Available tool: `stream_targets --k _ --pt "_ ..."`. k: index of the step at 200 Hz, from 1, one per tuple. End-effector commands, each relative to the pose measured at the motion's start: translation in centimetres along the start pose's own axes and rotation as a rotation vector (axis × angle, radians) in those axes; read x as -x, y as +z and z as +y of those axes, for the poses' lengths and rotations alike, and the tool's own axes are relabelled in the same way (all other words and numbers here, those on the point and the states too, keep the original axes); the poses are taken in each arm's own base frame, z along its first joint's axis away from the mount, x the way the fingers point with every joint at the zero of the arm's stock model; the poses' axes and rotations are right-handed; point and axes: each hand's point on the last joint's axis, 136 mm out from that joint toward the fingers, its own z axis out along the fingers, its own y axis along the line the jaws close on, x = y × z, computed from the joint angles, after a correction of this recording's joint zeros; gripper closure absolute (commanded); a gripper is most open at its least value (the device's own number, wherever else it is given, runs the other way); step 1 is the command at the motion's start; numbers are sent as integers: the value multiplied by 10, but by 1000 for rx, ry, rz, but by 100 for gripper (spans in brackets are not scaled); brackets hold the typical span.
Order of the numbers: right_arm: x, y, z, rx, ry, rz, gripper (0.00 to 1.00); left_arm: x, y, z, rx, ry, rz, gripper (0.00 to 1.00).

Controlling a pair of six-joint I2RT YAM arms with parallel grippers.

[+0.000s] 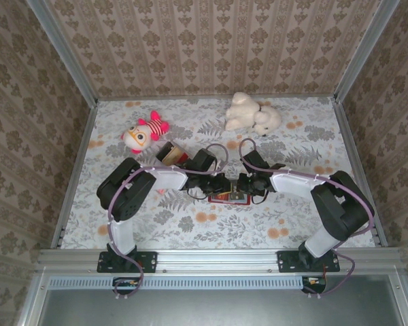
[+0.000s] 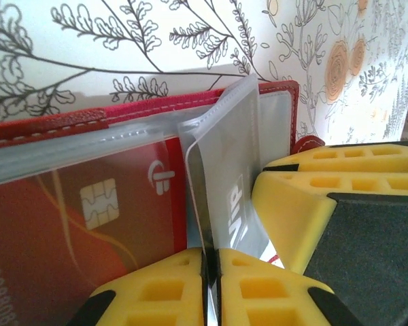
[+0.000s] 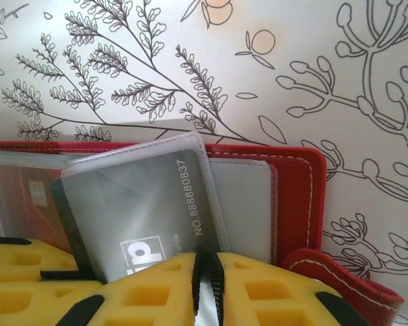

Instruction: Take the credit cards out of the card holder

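**Top view.** The card holder (image 1: 229, 198) lies open near the middle of the bench (image 1: 313, 224), slightly toward the near edge. The left tool (image 1: 221, 189) and the right tool (image 1: 247, 189) meet over it.

**Left wrist view.** The left tool (image 2: 210, 288) is closed to a slit on the lower edge of a clear sleeve (image 2: 224, 129), which is lifted off the holder. A grey card (image 2: 234, 197) sits inside that sleeve. A red card (image 2: 88, 231) sits in the sleeve beside it.

**Right wrist view.** The right tool (image 3: 204, 285) is closed on the lower edge of the sleeve carrying the grey card (image 3: 143, 204). Whether its pads also catch the card itself cannot be determined.

**Progress.** Both visible cards are inside their sleeves. Extraction of the first card appears to be just starting, and every card is yet to be removed.
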Motion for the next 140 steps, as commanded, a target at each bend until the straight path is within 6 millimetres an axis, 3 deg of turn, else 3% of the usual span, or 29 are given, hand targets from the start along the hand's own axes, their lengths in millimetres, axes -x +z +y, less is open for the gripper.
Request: stream_targets --k 1,95,140 --pt "-23 13 -34 -139 31 86 83 5 -13 -23 -90 55 -27 88" --pt "-24 13 -46 -208 44 91 83 3 -24 -18 -93 67 -49 89" --pt "-24 12 -41 -182 45 90 83 3 -29 -11 -74 60 -57 96"
